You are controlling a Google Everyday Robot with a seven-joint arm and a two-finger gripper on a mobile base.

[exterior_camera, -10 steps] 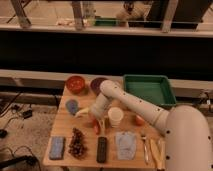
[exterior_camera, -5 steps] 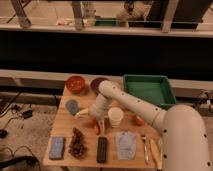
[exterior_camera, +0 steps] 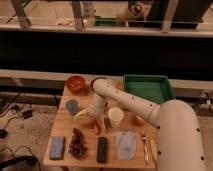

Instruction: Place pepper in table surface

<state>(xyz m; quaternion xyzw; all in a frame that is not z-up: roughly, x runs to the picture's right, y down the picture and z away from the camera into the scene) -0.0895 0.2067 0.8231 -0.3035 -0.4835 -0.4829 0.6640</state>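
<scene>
Gripper [exterior_camera: 94,116] is seen spread, low over table surface [exterior_camera: 62,125], w/ pepper [exterior_camera: 96,127] lying just nearside of it, long axis approx. toward near edge.

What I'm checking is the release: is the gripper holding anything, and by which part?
Nothing appears held. The gripper stands open low over the table surface, and the pepper lies on the wood just under it.
</scene>
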